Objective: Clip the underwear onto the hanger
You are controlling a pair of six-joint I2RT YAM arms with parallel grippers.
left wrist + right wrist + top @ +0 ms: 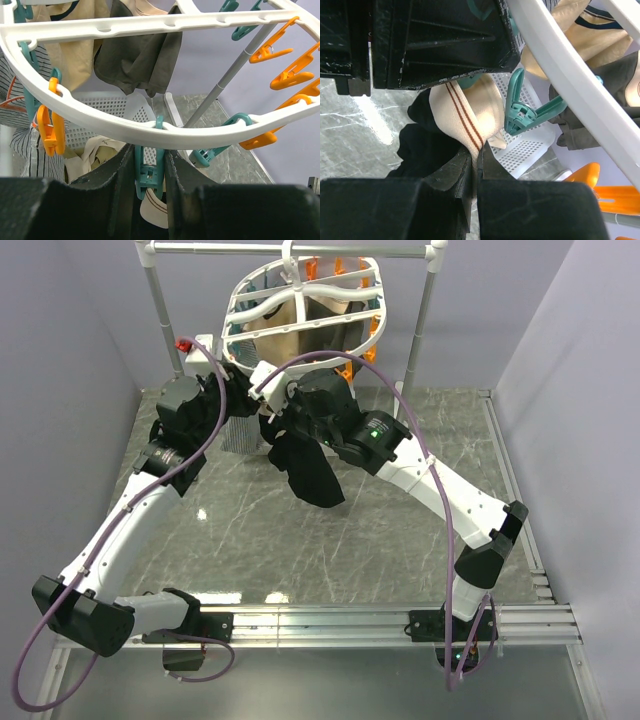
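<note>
The white oval hanger (300, 310) hangs from the rail, with orange and teal clothespins. In the left wrist view its rim (150, 132) crosses just above my left gripper (150, 172), which is shut on a teal clothespin (148, 172) dangling from the rim. The beige waistband (154, 207) of the underwear sits right below that pin. My right gripper (476, 162) is shut on the waistband (462, 112), which has thin brown stripes. The black underwear (312, 470) hangs down from it over the table. The two grippers meet under the hanger's near edge (275, 400).
A white perforated basket (107, 107) with beige garments stands behind the hanger. Dark and beige clothes (140, 60) hang from the frame. The grey metal rail stand (165, 310) frames the back. A second teal pin (522, 112) dangles close to the waistband.
</note>
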